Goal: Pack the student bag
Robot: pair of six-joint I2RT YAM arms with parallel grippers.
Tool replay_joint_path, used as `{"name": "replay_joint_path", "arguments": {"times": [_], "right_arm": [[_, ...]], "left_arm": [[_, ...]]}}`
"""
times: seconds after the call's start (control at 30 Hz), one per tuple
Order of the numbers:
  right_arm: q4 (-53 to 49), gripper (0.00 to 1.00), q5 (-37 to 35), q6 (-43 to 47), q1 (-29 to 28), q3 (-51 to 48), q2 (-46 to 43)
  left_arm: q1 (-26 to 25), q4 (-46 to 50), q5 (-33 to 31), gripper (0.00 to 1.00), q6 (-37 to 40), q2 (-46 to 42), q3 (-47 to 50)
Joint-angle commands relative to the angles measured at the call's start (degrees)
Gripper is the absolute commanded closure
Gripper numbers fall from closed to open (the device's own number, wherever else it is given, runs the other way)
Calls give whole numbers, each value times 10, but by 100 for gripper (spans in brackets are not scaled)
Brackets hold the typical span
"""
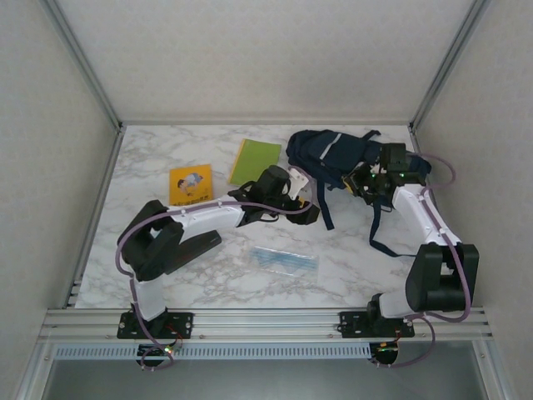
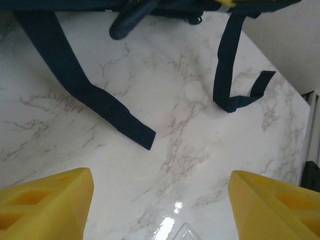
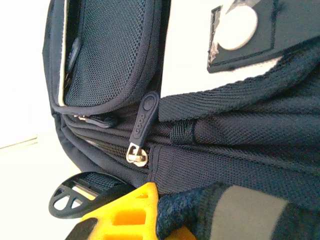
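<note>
The student bag (image 1: 329, 152), dark navy with white stripes, lies at the back right of the table, its straps trailing toward the front. My right gripper (image 1: 371, 180) is at the bag's right side. In the right wrist view it (image 3: 170, 227) is shut on a fold of the bag's fabric (image 3: 235, 155), just below a zipper pull (image 3: 142, 122). My left gripper (image 1: 293, 198) hovers in front of the bag's left end, open, its yellow fingers (image 2: 50, 205) spread wide over bare table. Two bag straps (image 2: 85, 92) lie ahead of it.
A yellow booklet (image 1: 190, 183) and a green booklet (image 1: 254, 160) lie at the back, left of the bag. A clear plastic pouch (image 1: 285, 260) rests mid-table near the front; its corner (image 2: 189, 232) shows beneath the left gripper. Frame posts and walls enclose the table.
</note>
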State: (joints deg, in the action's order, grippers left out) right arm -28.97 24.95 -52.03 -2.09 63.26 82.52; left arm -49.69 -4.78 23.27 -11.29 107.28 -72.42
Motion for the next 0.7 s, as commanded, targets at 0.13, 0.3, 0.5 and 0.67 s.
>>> {"name": "replay_joint_path", "arguments": {"times": [0.13, 0.3, 0.5, 0.67], "right_arm": [[-40, 100, 164, 14, -11, 86, 8], [-21, 100, 182, -13, -11, 81, 1], [-1, 100, 191, -38, -12, 68, -17], [5, 100, 198, -39, -13, 55, -23]], "left_arm": [[-3, -90, -31, 28, 63, 23, -27], [-3, -138, -60, 30, 81, 50, -42], [-3, -234, -170, 42, 99, 92, -42], [-3, -307, -254, 51, 114, 120, -40]]}}
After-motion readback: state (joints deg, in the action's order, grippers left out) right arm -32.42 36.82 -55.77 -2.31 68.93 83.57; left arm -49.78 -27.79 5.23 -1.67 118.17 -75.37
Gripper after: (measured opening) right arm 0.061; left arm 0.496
